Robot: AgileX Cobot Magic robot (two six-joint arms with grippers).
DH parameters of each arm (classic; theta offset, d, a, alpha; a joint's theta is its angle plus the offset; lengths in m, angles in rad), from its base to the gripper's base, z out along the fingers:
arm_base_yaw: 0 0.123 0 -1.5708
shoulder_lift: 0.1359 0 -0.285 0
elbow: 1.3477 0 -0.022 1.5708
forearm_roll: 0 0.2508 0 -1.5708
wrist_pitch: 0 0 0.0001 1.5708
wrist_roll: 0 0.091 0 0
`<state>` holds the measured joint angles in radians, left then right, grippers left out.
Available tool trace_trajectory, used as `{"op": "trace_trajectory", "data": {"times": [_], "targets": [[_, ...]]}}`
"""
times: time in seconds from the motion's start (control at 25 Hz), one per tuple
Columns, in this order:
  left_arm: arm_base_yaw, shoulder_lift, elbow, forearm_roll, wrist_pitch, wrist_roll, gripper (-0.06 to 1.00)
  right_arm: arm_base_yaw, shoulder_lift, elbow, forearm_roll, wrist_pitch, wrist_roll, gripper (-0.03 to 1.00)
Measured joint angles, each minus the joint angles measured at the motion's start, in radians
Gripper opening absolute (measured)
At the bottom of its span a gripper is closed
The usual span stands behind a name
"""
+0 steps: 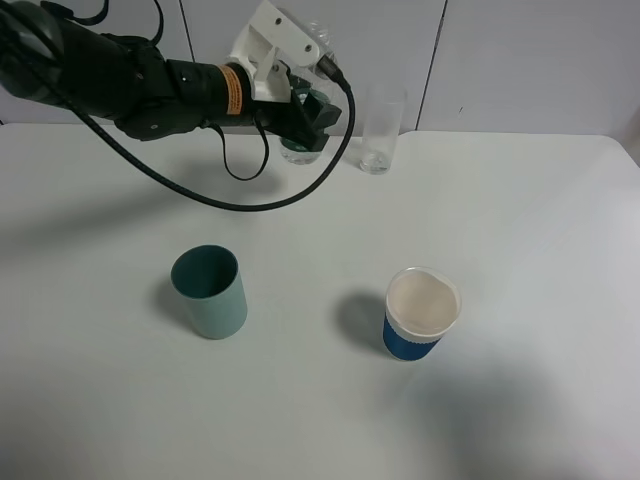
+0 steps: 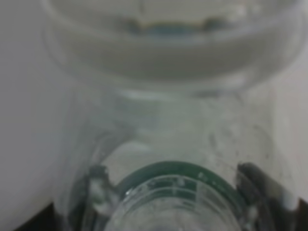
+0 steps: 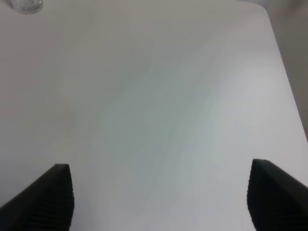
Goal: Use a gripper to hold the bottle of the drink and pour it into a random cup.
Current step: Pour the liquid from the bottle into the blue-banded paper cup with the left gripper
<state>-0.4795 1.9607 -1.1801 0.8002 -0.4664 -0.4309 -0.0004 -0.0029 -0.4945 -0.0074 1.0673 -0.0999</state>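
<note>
My left gripper (image 1: 303,108) is shut on the small clear bottle (image 1: 300,150) with a green label, at the back of the table. The bottle stands about upright, and I cannot tell whether its base touches the table. In the left wrist view the bottle (image 2: 178,178) fills the frame, blurred, between the jaws. The blue paper cup (image 1: 420,315) with a white inside stands at the front right of centre, well apart from the bottle. My right gripper (image 3: 159,192) is open and empty over bare table; it does not show in the exterior view.
A tall clear glass (image 1: 380,135) stands just right of the bottle at the back; its base also shows in the right wrist view (image 3: 26,6). A taller pale teal cup (image 1: 210,290) stands front left of centre. The table's right edge (image 3: 288,96) is near my right gripper.
</note>
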Motion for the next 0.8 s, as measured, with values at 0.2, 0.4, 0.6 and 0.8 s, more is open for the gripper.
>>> {"op": "trace_trajectory", "data": {"times": [0.2, 0.4, 0.6, 0.8], "targets": [[-0.047, -0.108, 0.132, -0.312, 0.098, 0.368, 0.55, 0.000, 0.000, 0.000, 0.000, 0.000, 0.000, 0.74], [-0.116, -0.160, 0.179, -0.653, 0.212, 0.720, 0.55, 0.000, 0.000, 0.000, 0.000, 0.000, 0.000, 0.74], [-0.191, -0.170, 0.183, -0.912, 0.264, 1.048, 0.55, 0.000, 0.000, 0.000, 0.000, 0.000, 0.000, 0.74], [-0.238, -0.170, 0.206, -1.062, 0.247, 1.246, 0.55, 0.000, 0.000, 0.000, 0.000, 0.000, 0.000, 0.74]]}}
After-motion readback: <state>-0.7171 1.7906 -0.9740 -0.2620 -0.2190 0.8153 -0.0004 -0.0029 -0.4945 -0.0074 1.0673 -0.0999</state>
